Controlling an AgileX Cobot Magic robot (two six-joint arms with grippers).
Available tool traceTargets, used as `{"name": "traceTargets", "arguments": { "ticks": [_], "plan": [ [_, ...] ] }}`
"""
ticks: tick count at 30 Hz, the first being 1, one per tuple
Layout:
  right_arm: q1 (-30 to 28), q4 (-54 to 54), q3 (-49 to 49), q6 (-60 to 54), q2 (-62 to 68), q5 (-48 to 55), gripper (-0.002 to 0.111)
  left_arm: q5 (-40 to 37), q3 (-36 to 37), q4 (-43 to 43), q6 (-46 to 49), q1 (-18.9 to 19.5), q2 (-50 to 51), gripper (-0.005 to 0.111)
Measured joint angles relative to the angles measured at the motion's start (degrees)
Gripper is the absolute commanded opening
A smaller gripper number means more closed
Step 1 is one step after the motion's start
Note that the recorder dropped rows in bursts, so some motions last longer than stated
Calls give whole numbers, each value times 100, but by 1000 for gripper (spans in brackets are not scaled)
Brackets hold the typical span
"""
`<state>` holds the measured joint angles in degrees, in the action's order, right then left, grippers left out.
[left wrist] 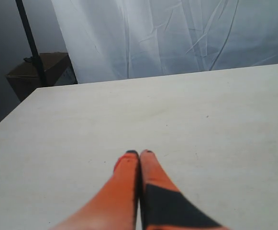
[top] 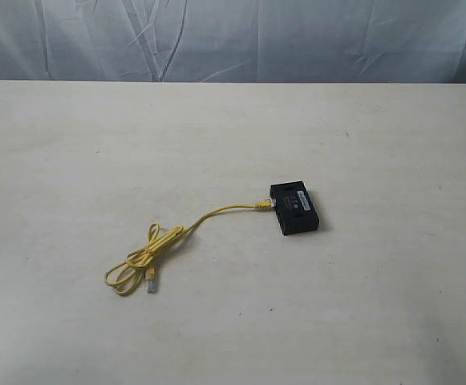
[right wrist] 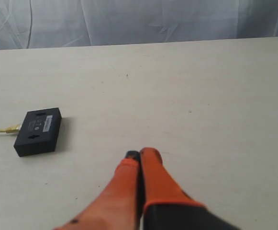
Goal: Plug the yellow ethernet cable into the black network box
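The black network box (top: 295, 208) lies flat on the pale table, right of centre, with a small white label on top. The yellow ethernet cable (top: 168, 241) runs from a loose coil at the lower left up to the box, its plug (top: 263, 205) sitting in the box's left side. The other clear plug (top: 151, 282) lies free by the coil. In the right wrist view the box (right wrist: 38, 131) and the plugged end (right wrist: 9, 129) show, well apart from my shut right gripper (right wrist: 139, 154). My left gripper (left wrist: 139, 153) is shut over bare table. Neither gripper shows in the exterior view.
The table (top: 377, 305) is a wide pale surface with a white curtain (top: 233, 40) behind its far edge. In the left wrist view a dark pole (left wrist: 29, 38) and a brown box (left wrist: 38, 72) stand beyond the table's corner.
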<state>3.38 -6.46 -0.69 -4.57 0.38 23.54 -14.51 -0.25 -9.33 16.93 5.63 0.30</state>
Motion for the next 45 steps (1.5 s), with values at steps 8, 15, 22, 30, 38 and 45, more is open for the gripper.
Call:
{"name": "traceTargets", "arguments": {
  "ticks": [8, 15, 22, 30, 38, 45],
  "plan": [
    [260, 121, 38, 61, 0, -166, -1, 0, 0, 0, 0, 0, 0, 0],
    [339, 145, 38, 61, 0, -175, -1, 0, 0, 0, 0, 0, 0, 0],
    [339, 145, 38, 61, 0, -187, -1, 0, 0, 0, 0, 0, 0, 0],
    [339, 145, 38, 61, 0, -187, -1, 0, 0, 0, 0, 0, 0, 0],
    [339, 145, 38, 72, 0, -187, -1, 0, 0, 0, 0, 0, 0, 0],
    [339, 145, 38, 72, 0, -197, -1, 0, 0, 0, 0, 0, 0, 0]
  ]
}}
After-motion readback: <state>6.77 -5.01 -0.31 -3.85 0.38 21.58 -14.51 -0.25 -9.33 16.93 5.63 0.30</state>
